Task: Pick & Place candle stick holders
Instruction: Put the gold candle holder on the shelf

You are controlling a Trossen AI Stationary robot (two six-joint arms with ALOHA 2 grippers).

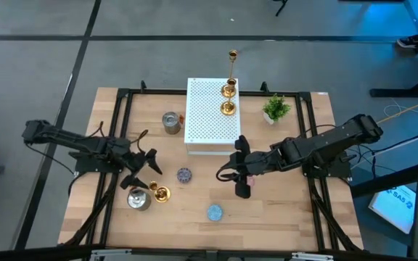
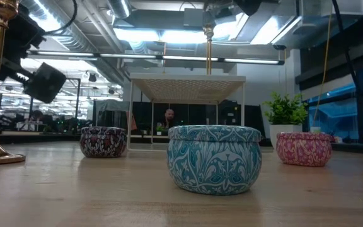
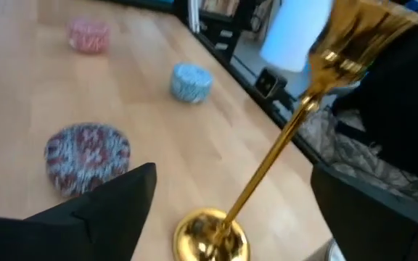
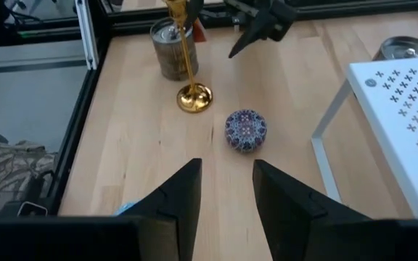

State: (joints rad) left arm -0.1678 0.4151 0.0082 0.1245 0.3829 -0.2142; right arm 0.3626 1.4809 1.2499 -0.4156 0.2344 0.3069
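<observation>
On the near-left part of the table point(image 1: 267, 217), by a silvery cup point(image 1: 138, 199), stands the gold holder point(image 1: 160, 193) now in hand. It's upright w/ its round base flat on the wood, thin stem vertical and cup at the top, so the long axis runs straight up. The low view confirms that at its left edge. The lean in the left wrist view looks like camera slant, not real tilt.

The left gripper point(image 1: 144, 174) hovers just beside the holder w/ fingers spread wide and nothing between them. In its own view the stem sits ahead in the gap, not touched.

Step, as I read it, is approach for the pick; no grasp yet. Next move needs the fingers brought either side of the stem, prob. mid-height, then closed gently. The stem is thin, shiny and top-heavy, so an off-centre nip could tip it into the cup. After that comes a straight lift. The likely drop spot is the white perforated box point(image 1: 210, 127), where two more gold holders point(image 1: 228, 90) already stand, one of them tall.

The right gripper point(image 1: 239, 174) waits near table centre, in front of the box, fingers apart and empty.

Other bits are the purple tin point(image 1: 185, 175) btwn the arms, the blue tin point(image 1: 215, 212) nearer the front edge and the pink tin point(image 2: 304, 149). A second silvery cup point(image 1: 170, 122) sits left of the box, and a potted plant point(image 1: 276, 109) to its right.
</observation>
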